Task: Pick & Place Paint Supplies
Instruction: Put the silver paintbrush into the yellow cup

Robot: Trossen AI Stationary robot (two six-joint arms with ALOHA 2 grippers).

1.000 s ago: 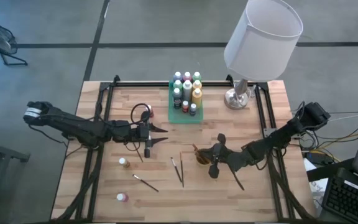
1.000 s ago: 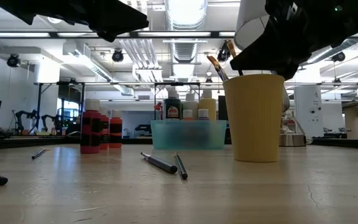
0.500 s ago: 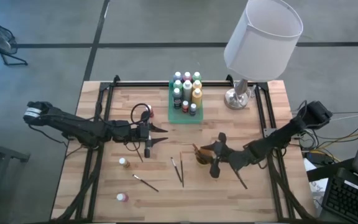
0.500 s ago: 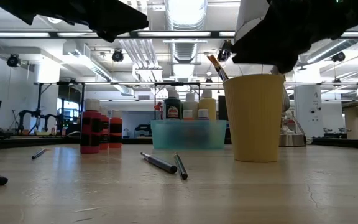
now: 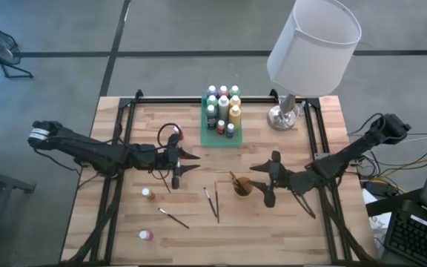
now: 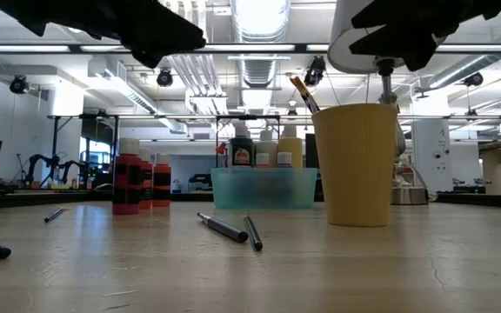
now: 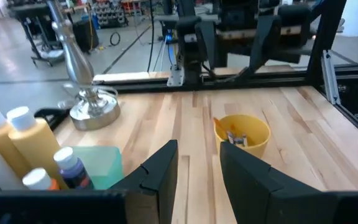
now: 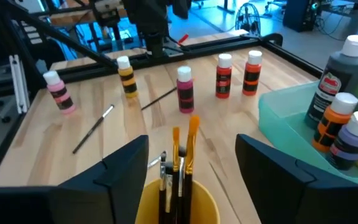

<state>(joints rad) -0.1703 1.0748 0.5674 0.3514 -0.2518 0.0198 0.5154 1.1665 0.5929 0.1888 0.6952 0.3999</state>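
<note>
A yellow cup (image 5: 242,187) stands right of the table's middle with several paintbrushes (image 8: 180,163) upright in it. My right gripper (image 5: 259,182) hangs open just above and to the right of the cup, its fingers (image 8: 123,168) to the right of the brushes and touching nothing. My left gripper (image 5: 193,160) hovers open and empty left of centre, pointing at the cup (image 7: 241,132). A green tray (image 5: 221,126) at the far middle holds several paint bottles. Loose bottles (image 5: 147,193) (image 5: 146,235) and brushes (image 5: 212,200) (image 5: 173,218) lie on the near left.
A lamp with a white shade (image 5: 313,44) stands on a metal base (image 5: 282,117) at the far right. Two red bottles (image 6: 137,181) stand near the left gripper. Black frame rails (image 5: 124,119) run along the table's sides. Bare wood shows at the near right.
My right gripper has opened, risen off the cup and drawn back toward the table's right edge. The brush it held over the cup now stands in the cup with the others. My left gripper has kept its place.
</note>
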